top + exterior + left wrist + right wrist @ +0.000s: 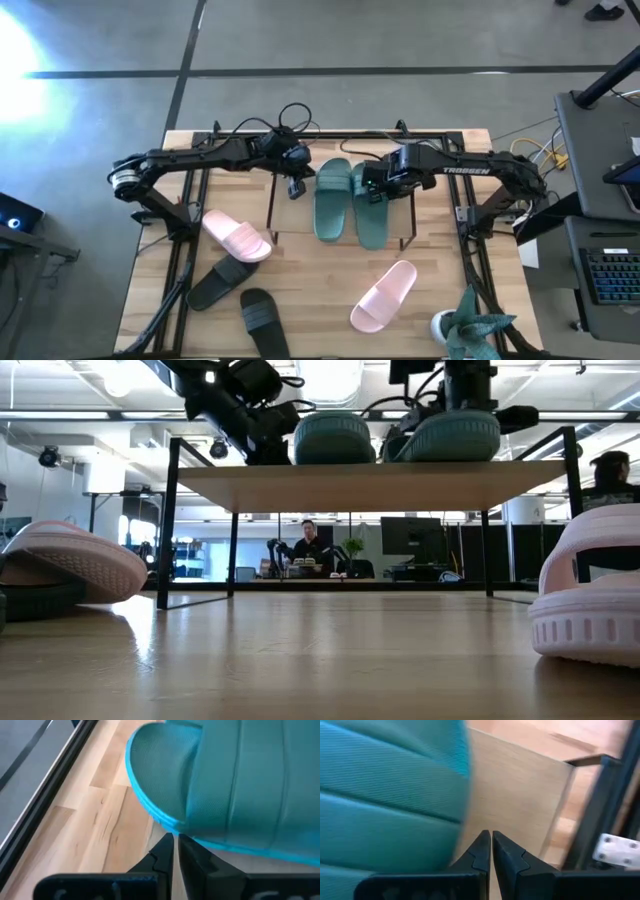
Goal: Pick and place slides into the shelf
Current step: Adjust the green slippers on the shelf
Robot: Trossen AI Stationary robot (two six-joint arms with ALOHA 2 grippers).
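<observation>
Two ribbed teal-green rubber slides (349, 200) lie side by side on the shelf (290, 236) with its pale wood board. The left gripper (296, 187) and right gripper (372, 192) flank them, jaws together, holding nothing.

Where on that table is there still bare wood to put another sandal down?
Bare wood lies between the pink slide on the left and the pink slide on the right, in front of the shelf. The shelf board is partly taken: both teal slides fill its middle, grippers alongside.
</observation>
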